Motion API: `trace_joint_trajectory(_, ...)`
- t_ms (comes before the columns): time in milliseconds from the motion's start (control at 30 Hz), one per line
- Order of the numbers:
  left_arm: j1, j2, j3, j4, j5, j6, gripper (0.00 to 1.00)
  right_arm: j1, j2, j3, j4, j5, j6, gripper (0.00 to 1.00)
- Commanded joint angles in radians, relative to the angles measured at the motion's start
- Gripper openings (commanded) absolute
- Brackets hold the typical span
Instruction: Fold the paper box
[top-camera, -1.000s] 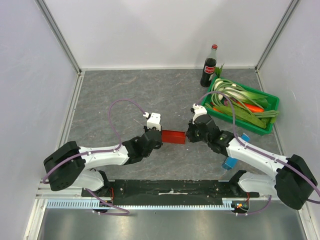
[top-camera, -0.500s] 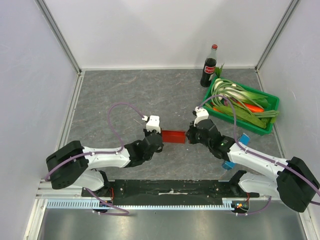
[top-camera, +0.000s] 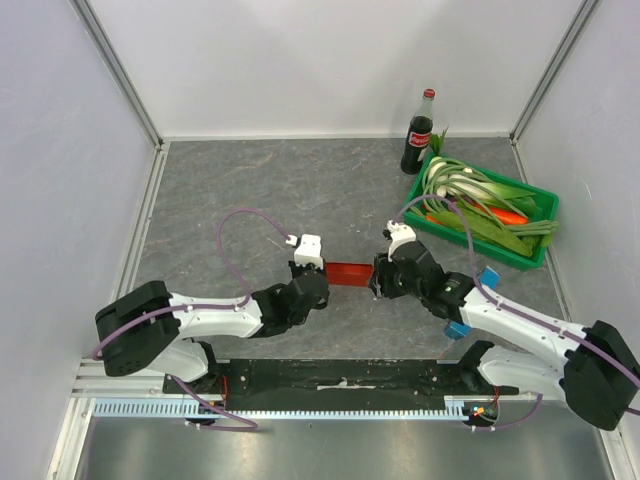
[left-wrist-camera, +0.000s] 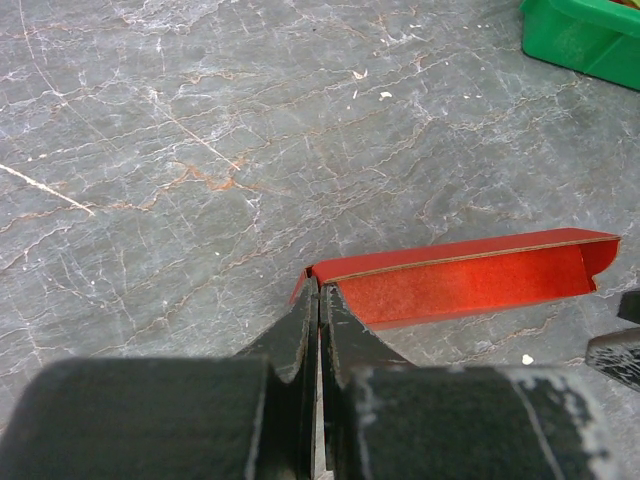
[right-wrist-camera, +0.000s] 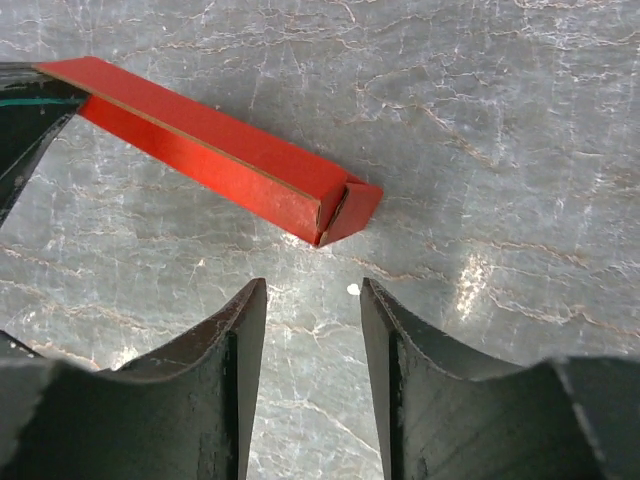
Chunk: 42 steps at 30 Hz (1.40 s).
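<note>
The paper box (top-camera: 349, 272) is a long red folded pack held up between my two arms above the table's middle. My left gripper (top-camera: 319, 273) is shut on its left end; in the left wrist view the fingertips (left-wrist-camera: 320, 287) pinch a thin red edge of the box (left-wrist-camera: 470, 282). My right gripper (top-camera: 379, 277) stands open just off the right end. In the right wrist view its jaws (right-wrist-camera: 312, 292) are apart with bare table between them, and the box's (right-wrist-camera: 215, 155) folded end flap lies a little beyond them, untouched.
A green crate (top-camera: 487, 216) of leeks and carrots stands at the right, its corner showing in the left wrist view (left-wrist-camera: 585, 35). A cola bottle (top-camera: 418, 134) stands behind it. A blue oblong box (top-camera: 489, 275) lies partly under my right arm.
My right gripper has opened and let go of the box's right end. The left gripper stays shut on the left end; the box has hardly moved.
</note>
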Motion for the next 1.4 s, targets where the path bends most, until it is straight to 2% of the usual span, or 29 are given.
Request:
trace_joint_trajectory(0, -0.021, 0.067, -0.04, -0.192, 0.074, -0.036, 0.02, -0.011, -0.085, 0.071, -0.086, -0.013, 0.036, 0.59)
trace_joint_trajectory(33, -0.021, 0.07, -0.038, -0.192, 0.074, -0.036, 0.02, -0.028, -0.093, 0.076, -0.109, -0.013, 0.077, 0.64)
trace_joint_trajectory(67, -0.021, 0.072, -0.037, -0.194, 0.074, -0.036, 0.02, -0.042, -0.099, 0.087, -0.114, -0.023, 0.091, 0.74)
trace_joint_trajectory(100, -0.022, 0.071, -0.037, -0.192, 0.076, -0.036, 0.02, -0.052, -0.108, 0.091, -0.103, -0.099, 0.08, 0.78)
trace_joint_trajectory(133, -0.022, 0.072, -0.035, -0.195, 0.076, -0.034, 0.02, -0.056, -0.107, 0.113, -0.059, -0.158, 0.006, 0.81)
trace_joint_trajectory(167, -0.022, 0.072, -0.034, -0.197, 0.076, -0.034, 0.02, -0.056, -0.095, 0.134, -0.065, -0.183, -0.056, 0.89)
trace_joint_trajectory(267, -0.022, 0.071, -0.035, -0.198, 0.071, -0.037, 0.02, -0.049, -0.069, 0.176, -0.086, -0.131, -0.284, 0.92)
trace_joint_trajectory(333, -0.022, 0.072, -0.037, -0.194, 0.071, -0.038, 0.02, -0.049, -0.047, 0.173, -0.039, -0.158, -0.346, 0.93)
trace_joint_trajectory(400, -0.024, 0.074, -0.035, -0.197, 0.068, -0.038, 0.02, -0.048, -0.018, 0.174, -0.019, -0.114, -0.259, 0.91)
trace_joint_trajectory(467, -0.024, 0.067, -0.038, -0.197, 0.067, -0.041, 0.02, -0.068, -0.012, 0.17, -0.048, 0.063, -0.121, 0.89)
trace_joint_trajectory(500, -0.024, 0.067, -0.041, -0.195, 0.067, -0.042, 0.02, -0.098, -0.015, 0.167, -0.086, 0.088, 0.045, 0.89)
trace_joint_trajectory(633, -0.024, 0.06, -0.044, -0.202, 0.067, -0.045, 0.02, -0.138, -0.064, 0.101, -0.069, 0.04, 0.344, 0.98)
trace_joint_trajectory(733, -0.024, 0.064, -0.038, -0.203, 0.067, -0.045, 0.02, -0.138, -0.11, 0.059, -0.031, 0.021, 0.528, 0.98)
trace_joint_trajectory(833, -0.025, 0.072, -0.032, -0.203, 0.07, -0.048, 0.02, -0.138, -0.078, 0.045, -0.006, -0.045, 0.673, 0.98)
trace_joint_trajectory(967, -0.025, 0.078, -0.026, -0.203, 0.076, -0.048, 0.02, -0.138, 0.004, -0.016, 0.119, -0.177, 0.839, 0.97)
trace_joint_trajectory(1000, -0.027, 0.078, -0.025, -0.202, 0.076, -0.047, 0.02, -0.138, 0.011, -0.062, 0.22, -0.206, 0.872, 0.96)
trace_joint_trajectory(1233, -0.027, 0.066, -0.031, -0.205, 0.073, -0.036, 0.02, -0.138, 0.037, -0.168, 0.429, -0.214, 0.998, 0.9)
trace_joint_trajectory(1367, -0.028, 0.07, -0.026, -0.203, 0.071, -0.033, 0.02, -0.138, 0.056, -0.212, 0.538, -0.232, 1.076, 0.91)
